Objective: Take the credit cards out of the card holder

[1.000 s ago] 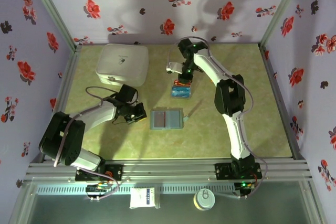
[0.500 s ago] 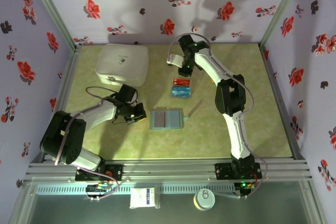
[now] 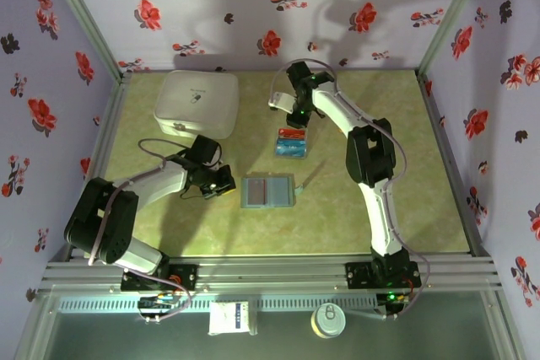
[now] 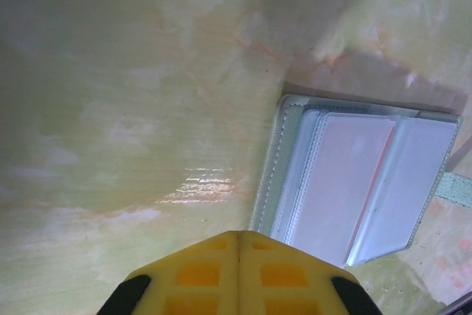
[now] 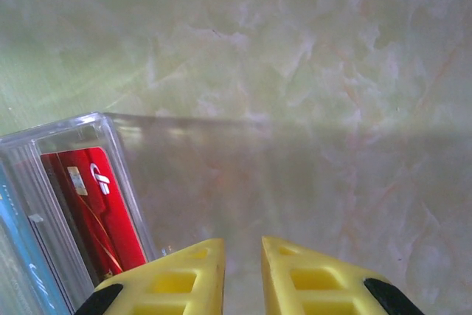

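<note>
1. L gripper [image 3: 221,185] [image 4: 237,235]: yellow fingers pressed together, nothing btwn them. Sits low over the table [image 3: 253,233], just left of the card holder [image 3: 267,191] [image 4: 361,182], not touching it.
2. R gripper [image 3: 294,120] [image 5: 243,245]: fingers a narrow slit apart, nothing in the gap. Hangs on the far side of the card holder, well apart from it.
3. Card holder: lies open & flat, both panels up. L wrist cam shows clear pockets w/ a pale pink face under the plastic; can't tell if that's a card. Small tab [image 4: 453,186] sticks out at its right edge.
4. Credit cards [image 3: 291,142]: out of the card holder, lying beyond it & a bit right, btwn it and R gripper. Red card [image 3: 293,133] [image 5: 92,212] at the far end, blue card [image 3: 290,150] nearer the holder.
5. Red card sits inside a clear case [image 5: 118,145]; R gripper's fingers are just beside the case corner, contact unclear.
6. White box [image 3: 197,104]: far-left of the card holder, well apart.
</note>
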